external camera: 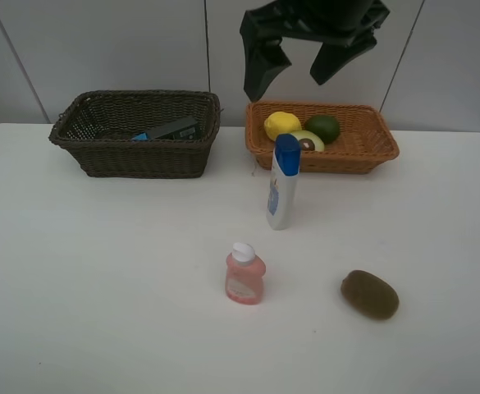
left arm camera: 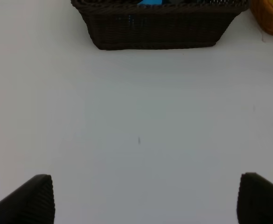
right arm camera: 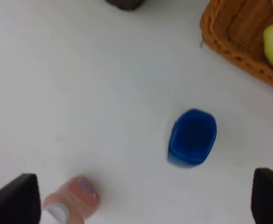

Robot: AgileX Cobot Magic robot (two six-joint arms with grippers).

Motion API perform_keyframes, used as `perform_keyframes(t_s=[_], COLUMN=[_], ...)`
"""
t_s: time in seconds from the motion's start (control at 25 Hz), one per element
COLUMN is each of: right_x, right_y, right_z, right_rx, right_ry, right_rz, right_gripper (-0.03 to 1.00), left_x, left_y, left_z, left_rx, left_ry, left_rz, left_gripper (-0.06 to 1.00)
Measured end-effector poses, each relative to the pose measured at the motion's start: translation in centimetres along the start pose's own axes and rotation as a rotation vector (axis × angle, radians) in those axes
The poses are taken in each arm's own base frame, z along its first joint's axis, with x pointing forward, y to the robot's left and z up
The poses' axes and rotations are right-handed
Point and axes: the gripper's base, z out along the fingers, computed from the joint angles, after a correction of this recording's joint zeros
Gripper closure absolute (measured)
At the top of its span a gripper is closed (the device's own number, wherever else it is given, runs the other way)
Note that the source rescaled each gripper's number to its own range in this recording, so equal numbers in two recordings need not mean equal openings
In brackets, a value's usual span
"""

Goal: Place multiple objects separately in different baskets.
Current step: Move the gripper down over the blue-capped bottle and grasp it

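Below right tool [external camera: 289, 82] | upright white blue-capped plastic bottle [external camera: 282, 185], long axis vertical | right arm [external camera: 330, 12] nearer | tool spread apart, empty

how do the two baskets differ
The dark brown basket is deeper; the orange-tan basket is shallower. The dark brown basket holds a dark flat block; the orange-tan basket holds a lemon, an avocado half and a lime. Both are rectangular, woven and sit side by side.
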Motion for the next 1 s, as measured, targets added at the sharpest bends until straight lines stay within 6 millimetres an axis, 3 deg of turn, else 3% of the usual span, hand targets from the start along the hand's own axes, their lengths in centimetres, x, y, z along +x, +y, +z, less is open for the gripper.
perform_keyframes(t_s=[0.2,0.68,1.0], right_x=[1.3,0.4,0.6], right_y=[-0.1,-2.5,-2.5], right_z=[3.4,12.4,15.4], right_rx=[0.011,0.078,0.057], right_ry=[0.101,0.188,0.233], right_rz=[0.000,0.002,-0.008], right_gripper=[-0.02,-0.02,0.01], left_x=[0.0,0.0,0.0], left_y=[0.0,0.0,0.0], left_z=[0.0,0.0,0.0], left_rx=[0.000,0.000,0.000], left_ry=[0.000,0.000,0.000], left_rz=[0.000,0.000,0.000], left_gripper=[-0.05,-0.05,-0.05])
